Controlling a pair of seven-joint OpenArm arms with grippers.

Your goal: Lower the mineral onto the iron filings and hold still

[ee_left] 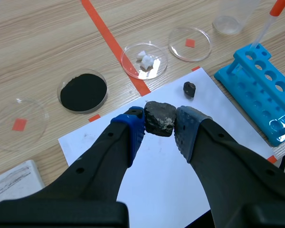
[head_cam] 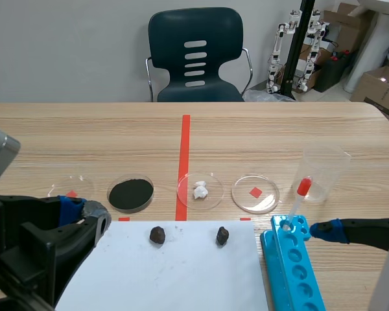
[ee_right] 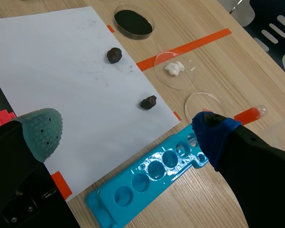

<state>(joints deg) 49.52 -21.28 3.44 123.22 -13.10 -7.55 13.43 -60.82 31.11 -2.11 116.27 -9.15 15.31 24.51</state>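
mineral: dark, rough, blocky lump, grey flecks

The iron filings are flat black in a clear dish — the darkest patch on the pale, streaky wood-grain table. The mineral is brownish black with dull grey flecks, and the other stones match it. The paper sheet is white, faintly smudged grey. The crumbs are white, the rack is bright blue and the dropper is red-capped. The left gripper is black, with 1 blue dotted pad and 1 grey — the chair is dark teal.
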